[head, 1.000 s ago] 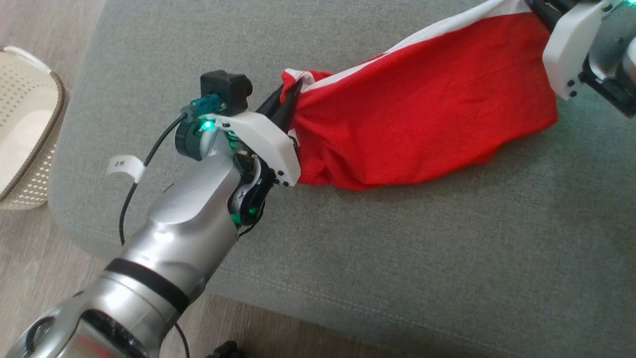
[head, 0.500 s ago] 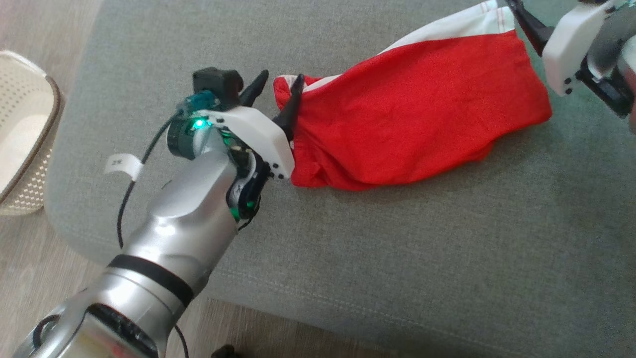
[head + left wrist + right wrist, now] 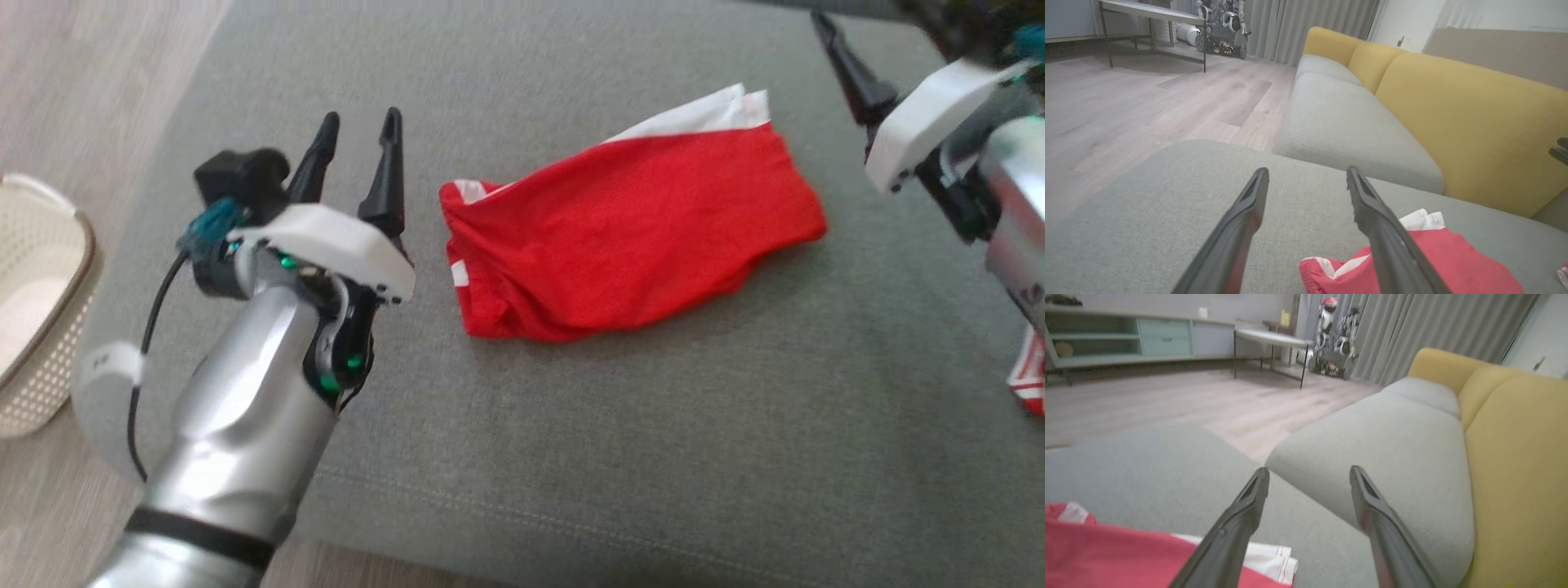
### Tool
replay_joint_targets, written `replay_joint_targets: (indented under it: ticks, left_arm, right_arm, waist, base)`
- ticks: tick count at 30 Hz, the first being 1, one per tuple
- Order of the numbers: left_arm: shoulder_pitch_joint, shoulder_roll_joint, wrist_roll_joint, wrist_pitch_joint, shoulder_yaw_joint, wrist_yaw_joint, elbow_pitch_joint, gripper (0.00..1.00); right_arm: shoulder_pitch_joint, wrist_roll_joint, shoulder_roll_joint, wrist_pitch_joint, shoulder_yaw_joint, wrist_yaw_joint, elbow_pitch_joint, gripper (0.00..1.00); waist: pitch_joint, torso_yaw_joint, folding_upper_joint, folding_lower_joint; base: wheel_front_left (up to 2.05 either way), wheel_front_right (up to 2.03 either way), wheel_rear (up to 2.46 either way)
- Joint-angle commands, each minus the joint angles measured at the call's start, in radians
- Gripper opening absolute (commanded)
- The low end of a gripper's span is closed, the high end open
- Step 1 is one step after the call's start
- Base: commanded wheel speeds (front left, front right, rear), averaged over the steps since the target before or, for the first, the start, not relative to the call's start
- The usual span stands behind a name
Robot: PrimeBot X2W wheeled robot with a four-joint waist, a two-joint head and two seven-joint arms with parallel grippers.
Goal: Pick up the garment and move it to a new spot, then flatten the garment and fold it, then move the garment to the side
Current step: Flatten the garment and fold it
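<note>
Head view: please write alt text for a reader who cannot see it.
A red fabric garment with white trim lies on a grey upholstered cushion. The open left tool and the right tool flank it, neither touching it.

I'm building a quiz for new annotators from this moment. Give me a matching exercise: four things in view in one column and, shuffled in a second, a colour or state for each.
Column one
1. garment
2. basket
3. left gripper
4. sofa backrest

Column two
a. yellow
b. red and white
c. open, holding nothing
d. cream, perforated

Pairs: 1-b, 2-d, 3-c, 4-a
</note>
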Motion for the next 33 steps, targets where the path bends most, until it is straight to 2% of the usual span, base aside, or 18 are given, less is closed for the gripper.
replay_joint_targets:
  ticks: [1,10,14,19,26,33]
  left_arm:
    - [-0.003,0.03,0.027,-0.012,0.065,0.007,-0.065,1.0]
    - [0.225,-0.016,0.154,-0.012,0.234,-0.013,-0.29,1.0]
    - [0.299,-0.032,0.196,-0.012,0.273,-0.024,-0.345,1.0]
    - [0.41,-0.058,0.246,-0.012,0.323,-0.053,-0.41,1.0]
    - [0.536,-0.078,0.341,-0.012,0.345,-0.1,-0.449,1.0]
    - [0.61,-0.083,0.361,-0.012,0.356,-0.109,-0.474,1.0]
  right_arm:
    - [0.023,-0.027,-0.004,-0.013,-0.062,0.007,-0.045,1.0]
    - [0.333,-0.233,0.022,-0.013,-0.451,0.007,-0.283,1.0]
    - [0.453,-0.313,0.049,-0.013,-0.55,0.007,-0.359,1.0]
    - [0.634,-0.422,0.12,-0.013,-0.714,0.007,-0.468,1.0]
    - [0.849,-0.568,0.24,-0.013,-0.863,0.007,-0.571,1.0]
    - [0.959,-0.653,0.32,0.004,-0.928,0.007,-0.628,1.0]
  waist:
    - [-0.038,-0.023,0.0,0.0]
    - [-0.139,-0.06,0.0,0.0]
    - [-0.166,-0.072,0.0,0.0]
    - [-0.192,-0.088,0.0,0.0]
    - [-0.211,-0.101,0.0,0.0]
    - [-0.21,-0.109,0.0,0.0]
  base:
    - [0.0,0.0,0.0]
    - [0.0,0.0,0.0]
    - [0.0,0.0,0.0]
    - [0.0,0.0,0.0]
    - [0.0,0.0,0.0]
    - [0.0,0.0,0.0]
